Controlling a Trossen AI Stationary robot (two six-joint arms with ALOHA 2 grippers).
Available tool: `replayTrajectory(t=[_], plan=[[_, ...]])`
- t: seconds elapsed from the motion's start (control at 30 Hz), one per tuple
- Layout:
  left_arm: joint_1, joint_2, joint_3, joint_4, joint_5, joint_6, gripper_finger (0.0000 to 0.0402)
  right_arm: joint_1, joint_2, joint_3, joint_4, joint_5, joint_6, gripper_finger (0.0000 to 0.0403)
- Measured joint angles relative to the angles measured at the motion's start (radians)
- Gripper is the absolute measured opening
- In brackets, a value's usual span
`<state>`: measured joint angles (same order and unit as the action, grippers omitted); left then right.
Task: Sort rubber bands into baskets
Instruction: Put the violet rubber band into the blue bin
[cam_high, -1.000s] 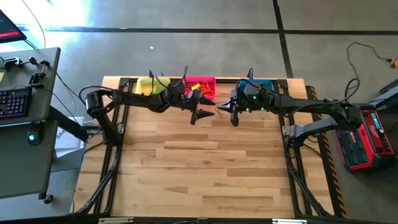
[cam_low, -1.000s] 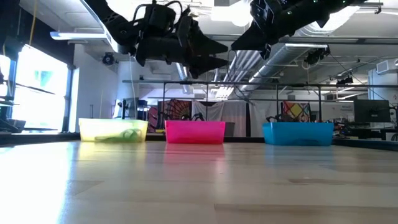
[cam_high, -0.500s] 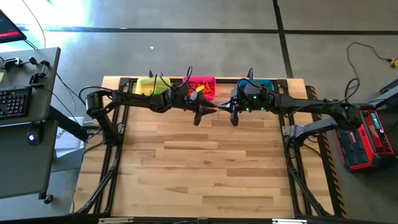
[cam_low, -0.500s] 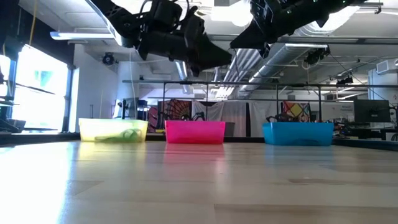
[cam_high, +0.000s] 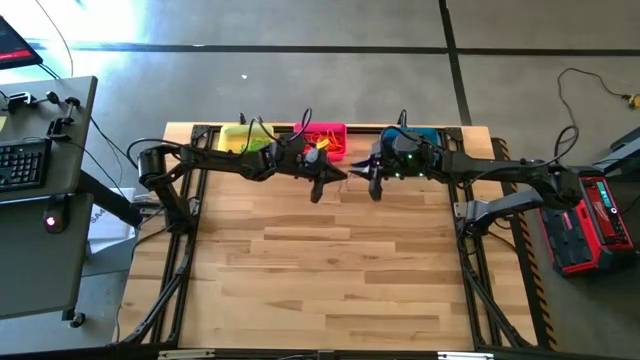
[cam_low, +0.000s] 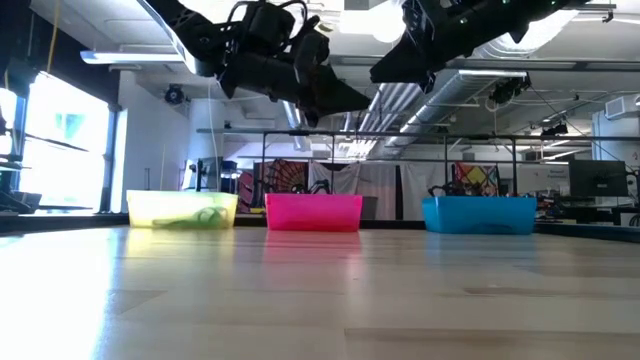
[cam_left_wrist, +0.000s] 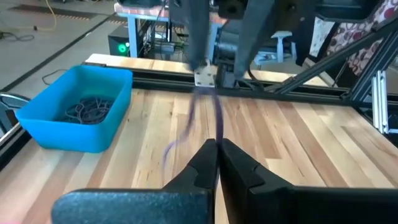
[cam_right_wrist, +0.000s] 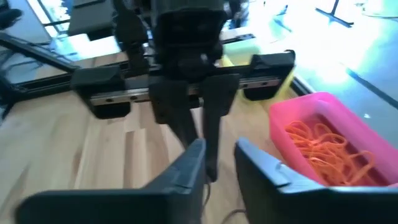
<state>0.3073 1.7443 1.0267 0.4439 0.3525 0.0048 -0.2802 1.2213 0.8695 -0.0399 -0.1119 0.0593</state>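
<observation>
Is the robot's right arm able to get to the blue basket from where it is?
Probably yes. The right end effector hangs just in front of the teal-blue basket, which sits open-topped with only dark rubber bands inside. The left end effector is beside it, not between them.

Daylight is pouring in from a window (cam_low: 60, 130) in the low view, washing it out. Glare is bleaching the floor (cam_high: 150, 30) from above. A dangling band (cam_left_wrist: 186, 127) is smearing with motion blur; the pink basket (cam_right_wrist: 323, 146) is looking soft.
</observation>
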Motion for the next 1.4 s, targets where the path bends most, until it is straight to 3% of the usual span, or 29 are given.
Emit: replayTrajectory(t=[0.23, 0.4, 0.67, 0.87, 1.0, 1.27, 1.4], plan=[[0.000, 0.000, 0.000, -0.045, -0.001, 0.024, 0.0001, 0.000, -0.014, 0.002, 0.001, 0.056, 0.011, 0.0180], [0.000, 0.000, 0.000, -0.034, -0.002, 0.026, 0.0000, 0.007, -0.017, 0.036, -0.080, 0.056, -0.060, 0.0213], [0.000, -0.001, 0.000, -0.019, 0.002, 0.026, 0.0000, 0.066, -0.017, 0.023, -0.169, 0.058, -0.090, 0.0215], [0.000, -0.003, 0.000, 0.000, 0.021, 0.017, 0.0000, 0.114, -0.016, -0.012, -0.173, 0.171, -0.060, 0.0215], [-0.002, -0.003, 0.000, 0.020, 0.028, -0.001, 0.0000, 0.125, -0.003, -0.017, -0.165, 0.183, -0.058, 0.0210], [-0.046, -0.003, 0.000, 0.032, 0.046, -0.001, 0.0000, 0.123, 0.064, -0.014, -0.092, 0.207, -0.068, 0.0181], [-0.054, -0.003, 0.000, 0.031, 0.046, -0.001, 0.0000, 0.123, 0.081, -0.013, -0.089, 0.225, -0.068, 0.0127]])
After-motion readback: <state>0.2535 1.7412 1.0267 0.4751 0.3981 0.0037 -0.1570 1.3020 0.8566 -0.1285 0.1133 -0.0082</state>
